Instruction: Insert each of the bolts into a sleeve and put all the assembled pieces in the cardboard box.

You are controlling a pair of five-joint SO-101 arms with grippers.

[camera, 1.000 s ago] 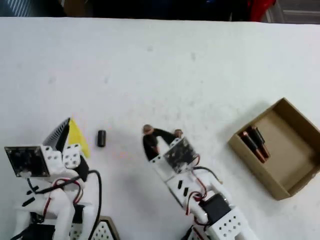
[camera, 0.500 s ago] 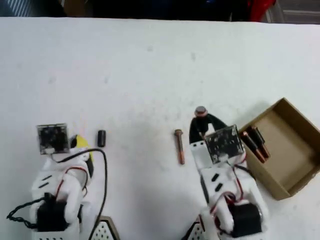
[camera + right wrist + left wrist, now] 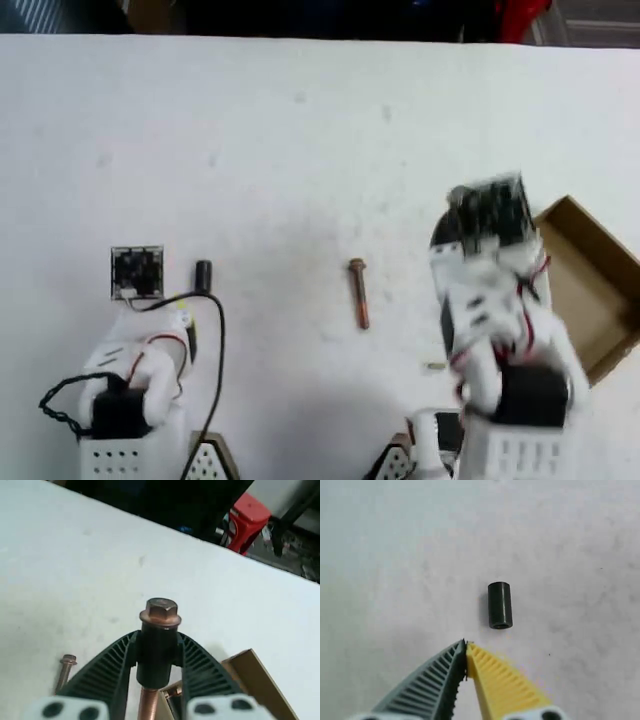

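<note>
My right gripper (image 3: 157, 639) is shut on an assembled piece (image 3: 158, 630), a copper bolt through a black sleeve, held upright above the table beside the cardboard box (image 3: 252, 677). From above, the right arm (image 3: 490, 290) stands raised over the left part of the cardboard box (image 3: 595, 285) and hides its inside. A loose copper bolt (image 3: 358, 292) (image 3: 64, 669) lies on the table left of that arm. A loose black sleeve (image 3: 203, 276) (image 3: 500, 605) lies just beyond the tips of my left gripper (image 3: 465, 651), which is shut and holds nothing.
The white table (image 3: 300, 140) stretches wide and bare toward its far edge. Dark room clutter and a red stool (image 3: 250, 515) sit beyond that edge. The left arm (image 3: 135, 340) and its cable sit at the near left.
The right arm swung right from the table's middle to the box, rising with the assembled piece. The left arm shifted right and pulled in behind the sleeve. The loose bolt stays put.
</note>
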